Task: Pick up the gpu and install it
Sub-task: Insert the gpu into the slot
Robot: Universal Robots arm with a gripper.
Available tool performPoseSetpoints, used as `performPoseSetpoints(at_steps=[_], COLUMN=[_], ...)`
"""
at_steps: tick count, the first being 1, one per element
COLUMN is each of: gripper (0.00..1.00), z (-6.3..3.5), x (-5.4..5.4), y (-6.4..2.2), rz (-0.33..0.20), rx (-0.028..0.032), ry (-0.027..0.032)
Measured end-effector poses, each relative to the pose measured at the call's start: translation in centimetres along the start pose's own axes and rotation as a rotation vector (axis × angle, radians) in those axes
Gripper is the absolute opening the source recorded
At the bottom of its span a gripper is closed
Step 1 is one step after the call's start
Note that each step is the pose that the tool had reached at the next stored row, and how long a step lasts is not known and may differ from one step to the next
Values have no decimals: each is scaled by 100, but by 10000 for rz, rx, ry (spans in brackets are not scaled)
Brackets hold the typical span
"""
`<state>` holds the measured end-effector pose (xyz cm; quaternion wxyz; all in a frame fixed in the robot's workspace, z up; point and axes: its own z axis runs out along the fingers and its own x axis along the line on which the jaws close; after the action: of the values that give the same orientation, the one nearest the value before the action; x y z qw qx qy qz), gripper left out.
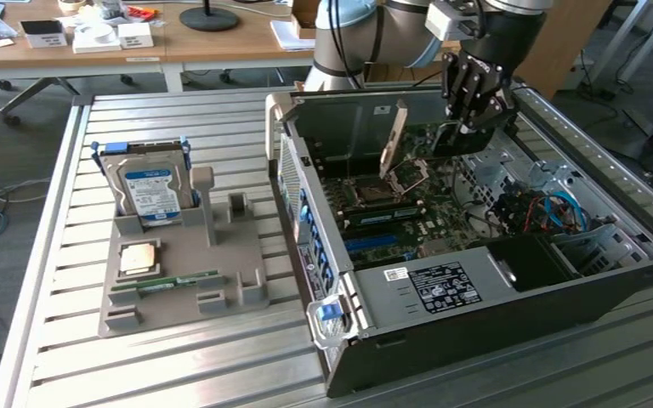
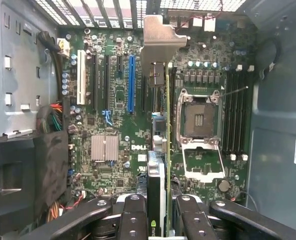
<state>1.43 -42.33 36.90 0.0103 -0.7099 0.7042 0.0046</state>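
arm (image 1: 347,38): silver-grey tubes, pale blue joint cap | fingers (image 2: 134,220): black, round screw holes

An open computer case (image 1: 508,327) occupies the right half of the exterior frame, resting on a slatted metal counter (image 1: 190,365). Its motherboard (image 2: 113,115) carries a long blue slot (image 2: 131,82) and a processor socket (image 2: 200,117). At centre left, a grey holder (image 1: 230,263) supports an upright hard drive (image 1: 149,194), a flat processor chip (image 1: 137,257) and a memory stick (image 1: 167,281). A wooden desk (image 1: 224,47) stands at upper left.
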Motion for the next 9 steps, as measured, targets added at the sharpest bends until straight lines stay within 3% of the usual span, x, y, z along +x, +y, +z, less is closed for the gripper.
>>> performPoseSetpoints(at_steps=[9], gripper=[27], z=[38], x=[57], y=[57], rz=[0], rx=[23], ry=[-1])
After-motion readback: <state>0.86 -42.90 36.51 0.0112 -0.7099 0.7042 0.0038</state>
